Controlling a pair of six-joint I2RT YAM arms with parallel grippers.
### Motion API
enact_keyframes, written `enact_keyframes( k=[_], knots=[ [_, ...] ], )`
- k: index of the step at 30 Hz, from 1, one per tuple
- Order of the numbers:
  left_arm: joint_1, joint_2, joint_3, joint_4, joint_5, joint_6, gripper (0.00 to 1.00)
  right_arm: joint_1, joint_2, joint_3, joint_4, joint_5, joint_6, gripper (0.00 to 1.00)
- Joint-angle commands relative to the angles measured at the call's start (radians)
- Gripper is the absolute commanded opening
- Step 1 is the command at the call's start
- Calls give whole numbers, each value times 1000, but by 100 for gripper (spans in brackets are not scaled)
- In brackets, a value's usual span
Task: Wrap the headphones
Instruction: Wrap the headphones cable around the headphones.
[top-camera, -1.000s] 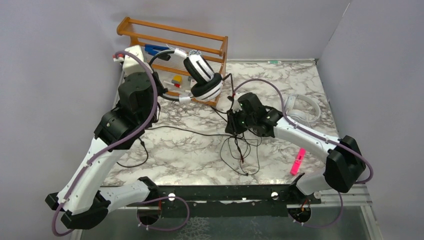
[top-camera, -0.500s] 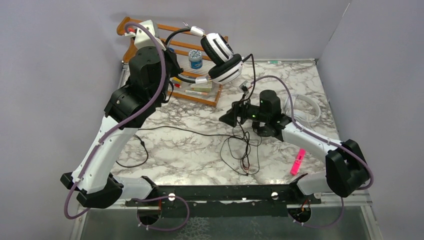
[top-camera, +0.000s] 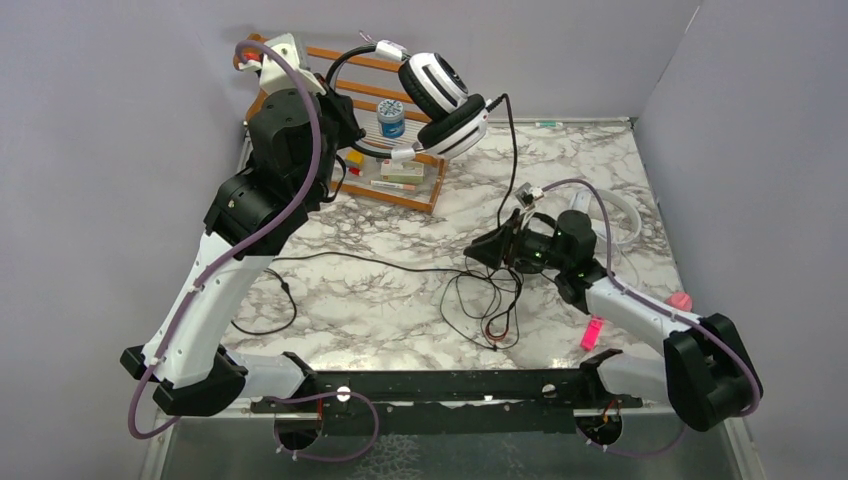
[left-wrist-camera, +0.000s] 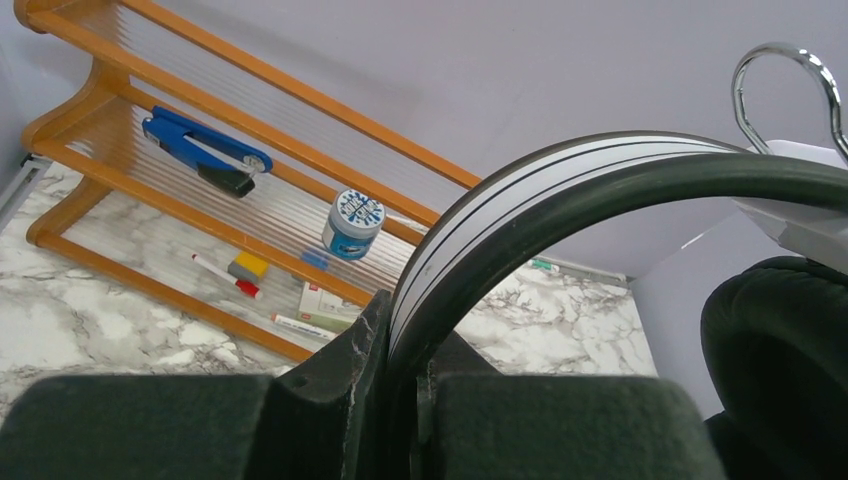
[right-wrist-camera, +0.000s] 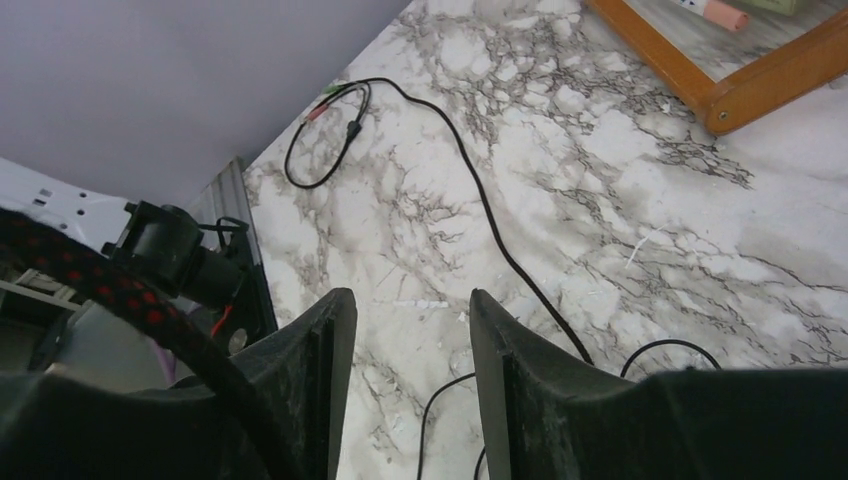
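Note:
The white headphones (top-camera: 440, 92) with black ear pads hang in the air over the wooden rack. My left gripper (top-camera: 338, 110) is shut on their headband (left-wrist-camera: 560, 190), which fills the gap between the fingers (left-wrist-camera: 350, 350) in the left wrist view. Their black cord (top-camera: 506, 160) drops from the ear cup to a loose tangle (top-camera: 488, 310) on the table, then runs left (right-wrist-camera: 480, 200). My right gripper (top-camera: 482, 246) hovers low over that tangle, open (right-wrist-camera: 412, 305), with only marble and cord beneath it. All-white headphones (top-camera: 615, 215) lie behind the right arm.
A wooden rack (top-camera: 405, 195) at the back left holds a blue stapler (left-wrist-camera: 200, 150), a small jar (left-wrist-camera: 352, 222) and markers. A pink object (top-camera: 594, 330) lies at the front right. The cord's plug end (right-wrist-camera: 338, 100) curls near the left front edge.
My left arm has lifted the headphones higher and farther back. My right gripper has opened and moved a little higher, and the cord now hangs free from the ear cup.

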Motion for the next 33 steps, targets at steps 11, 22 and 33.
enact_keyframes(
  k=[11, 22, 33],
  knots=[
    [20, 14, 62, 117, 39, -38, 0, -53, -273, -120, -51, 31, 18, 73],
    [39, 1, 42, 117, 46, -39, 0, -74, -309, -138, -50, 31, 0, 62],
    [209, 41, -71, 212, 459, -183, 0, -61, -210, -59, 121, -403, 124, 16]
  ],
)
